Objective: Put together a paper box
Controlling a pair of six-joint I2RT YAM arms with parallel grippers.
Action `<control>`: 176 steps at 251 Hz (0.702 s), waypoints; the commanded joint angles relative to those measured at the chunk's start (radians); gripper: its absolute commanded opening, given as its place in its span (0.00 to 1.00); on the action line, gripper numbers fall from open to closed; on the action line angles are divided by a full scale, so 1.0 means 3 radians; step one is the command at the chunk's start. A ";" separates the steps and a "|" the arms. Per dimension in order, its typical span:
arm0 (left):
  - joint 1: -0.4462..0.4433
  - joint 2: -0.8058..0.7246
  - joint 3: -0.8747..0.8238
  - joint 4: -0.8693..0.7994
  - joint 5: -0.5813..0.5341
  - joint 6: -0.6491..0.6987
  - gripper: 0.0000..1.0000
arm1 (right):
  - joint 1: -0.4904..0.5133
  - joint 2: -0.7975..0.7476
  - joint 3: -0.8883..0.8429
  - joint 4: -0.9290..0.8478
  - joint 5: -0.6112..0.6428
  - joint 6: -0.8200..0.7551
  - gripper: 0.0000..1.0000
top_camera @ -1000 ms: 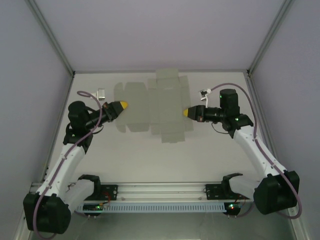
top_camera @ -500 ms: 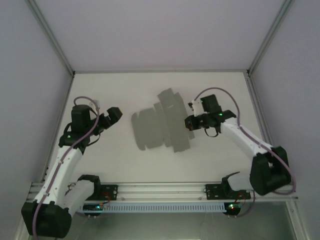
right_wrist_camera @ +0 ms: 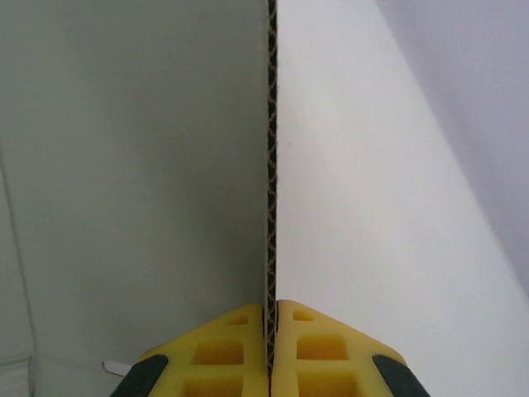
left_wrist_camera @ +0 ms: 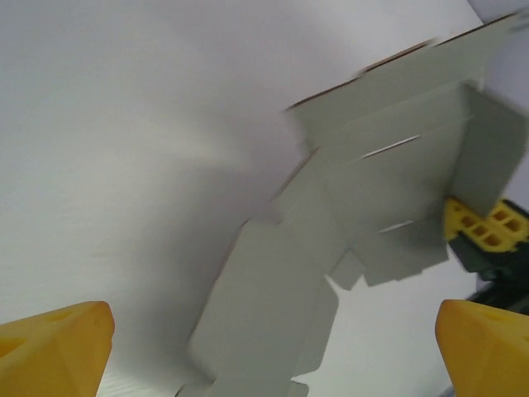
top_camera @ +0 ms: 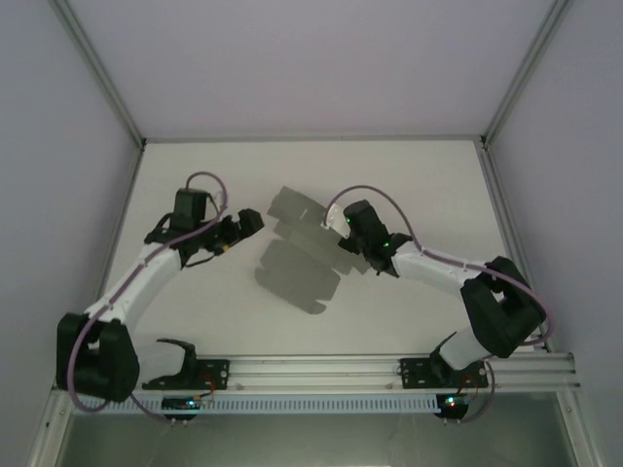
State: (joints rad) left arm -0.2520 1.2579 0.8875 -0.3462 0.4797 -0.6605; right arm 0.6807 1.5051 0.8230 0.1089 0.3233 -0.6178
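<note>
At the near edge of the worktop [top_camera: 409,180], a metal rail [top_camera: 321,368] carried both arm bases. The left arm [top_camera: 146,272] reached in toward the middle. The left jaws stood released and spread wide, holding nothing, just beside the cardboard sheet [top_camera: 297,268]. The right arm [top_camera: 438,265] stretched in from the other side. The right jaws were clenched on the sheet's right edge, the yellow pads [right_wrist_camera: 223,347] pinching the thin board edge-on. The sheet, unfolded with its flaps out, was held up over the middle of the worktop between the two arms. Beyond it stood a pale back wall [top_camera: 311,68].
</note>
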 commanded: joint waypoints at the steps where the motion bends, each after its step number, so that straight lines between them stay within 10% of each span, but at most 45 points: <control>1: -0.0108 0.0280 0.0485 0.0219 0.0156 0.0030 0.93 | 0.0111 0.0115 -0.0105 0.0588 0.0333 -0.0721 0.00; 176: -0.0701 0.1631 0.1385 0.0115 0.0452 0.0013 0.55 | 0.0267 0.0341 0.0012 0.0787 0.0603 -0.0799 0.00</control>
State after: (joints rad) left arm -0.4339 1.7313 1.3014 -0.3202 0.5522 -0.6361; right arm 0.7494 1.6043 0.8051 0.3023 0.4820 -0.8658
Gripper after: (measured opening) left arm 0.560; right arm 0.051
